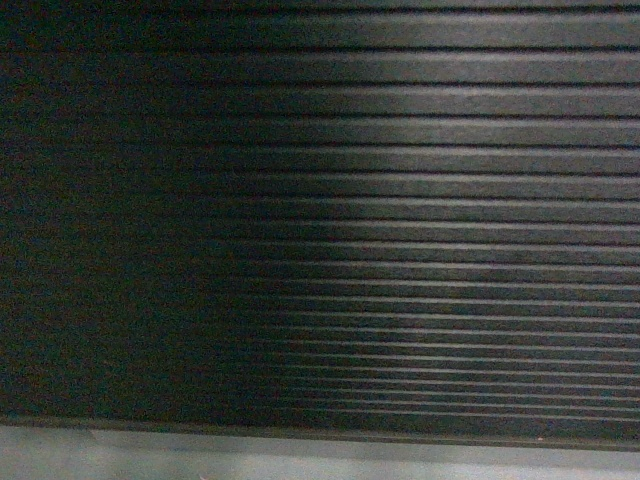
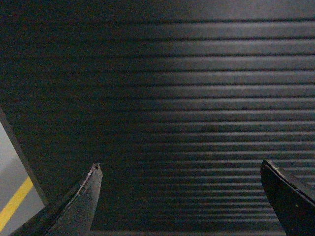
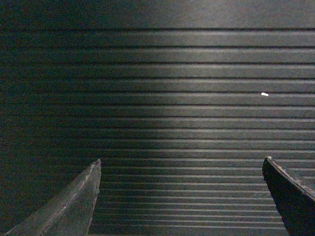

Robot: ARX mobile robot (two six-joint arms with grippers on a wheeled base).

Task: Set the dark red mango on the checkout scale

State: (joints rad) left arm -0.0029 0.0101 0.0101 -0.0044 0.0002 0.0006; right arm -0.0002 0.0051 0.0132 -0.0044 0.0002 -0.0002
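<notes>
Left gripper [image 2: 179, 199]: jaws spread wide, nothing between them, facing the ribbed panel close up.
Right gripper [image 3: 182, 196]: jaws likewise wide apart and empty, facing the same ribbing.
Checkout [image 1: 400, 200]: its black, horizontally ribbed front fills all three views, lit brighter toward the right.
Floor [image 1: 300, 458]: pale grey strip under the panel's lower edge.
Yellow line [image 2: 15, 202]: on the floor, left of the panel's edge.
White speck [image 3: 265, 94]: on one rib.
Dark red mango, scale: in none of the views.

- No text, label, brand, number or sign could be read in any view.
- The ribbed black counter front [image 1: 400, 200] bore no writing.
- A small white speck [image 3: 264, 94] on that counter front was too tiny to read.
</notes>
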